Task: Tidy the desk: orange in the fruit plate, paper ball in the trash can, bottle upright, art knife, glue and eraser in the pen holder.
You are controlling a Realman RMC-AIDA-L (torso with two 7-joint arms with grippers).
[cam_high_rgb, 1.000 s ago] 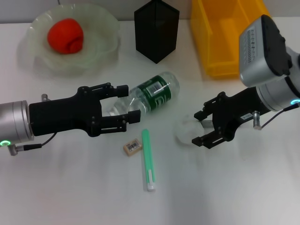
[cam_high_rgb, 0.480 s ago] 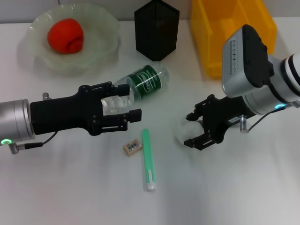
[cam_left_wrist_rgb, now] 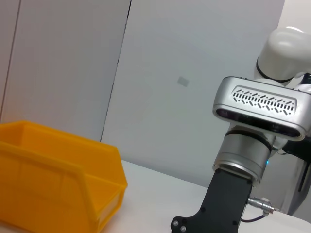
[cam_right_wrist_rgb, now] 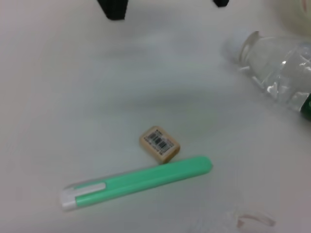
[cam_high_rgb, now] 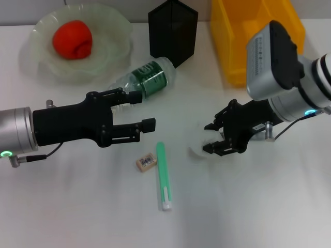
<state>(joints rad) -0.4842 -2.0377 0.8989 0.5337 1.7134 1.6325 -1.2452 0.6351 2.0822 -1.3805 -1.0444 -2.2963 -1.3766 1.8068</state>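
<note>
The left pincer (cam_high_rgb: 135, 110) is reaching across the middle of the table with its fingers spread wide but still clear of the neck end of the bottle (cam_high_rgb: 144, 79), which is lying tilted on its side, base toward the pen holder (cam_high_rgb: 172, 32); nothing is gripped yet, as far as the head view shows. To stand the bottle up well, it should be closing on the clear body near the shoulder, then swinging the base down onto bare table. The right pincer (cam_high_rgb: 213, 137) is sitting over the paper ball (cam_high_rgb: 199, 145), fingers parted around it; whether they are pressing it cannot be told.

Room is tight toward the far edge: pen holder just beside the bottle, fruit plate (cam_high_rgb: 115, 47) with the orange (cam_high_rgb: 72, 39) in the far left corner, trash can (cam_high_rgb: 234, 41) far right. The eraser (cam_high_rgb: 146, 162) and green art knife (cam_high_rgb: 163, 175) are lying toward the near edge, and open table lies to either side of them.
</note>
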